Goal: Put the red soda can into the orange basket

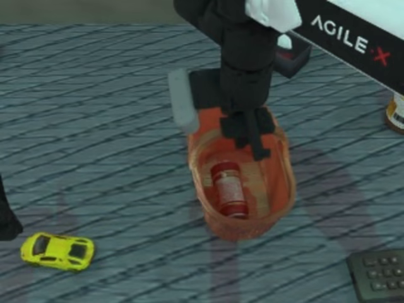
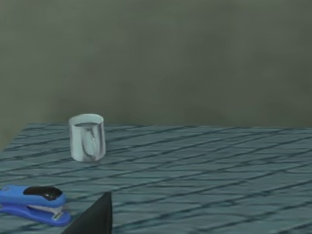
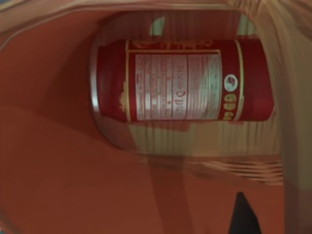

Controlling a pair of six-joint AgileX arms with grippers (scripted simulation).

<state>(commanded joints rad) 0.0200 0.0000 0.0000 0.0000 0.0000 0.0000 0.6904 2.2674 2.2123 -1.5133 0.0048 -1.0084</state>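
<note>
Red soda can [image 1: 228,189] lies on its side on slatted bottom of orange basket [image 1: 285,161], mid-table. My right gripper [image 1: 251,136] hangs over basket's far rim, fingers apart, holding nothing. Placement looks done; only retreat left. Left arm parked at left edge.

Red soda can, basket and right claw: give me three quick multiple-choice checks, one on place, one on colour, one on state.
1. Where is the red soda can?
A. Inside the orange basket
B. Beside the toy car
C. In the claw

2. What colour is the toy car?
A. Blue
B. Yellow
C. White

3. How does the can lie?
A. Upright
B. On its side
C. Crushed flat

Answers: 1 A, it rests on the basket's pale slatted bottom. 2 B, the top view shows a yellow body. 3 B, its label faces up below the right claw, apart from it.
</note>
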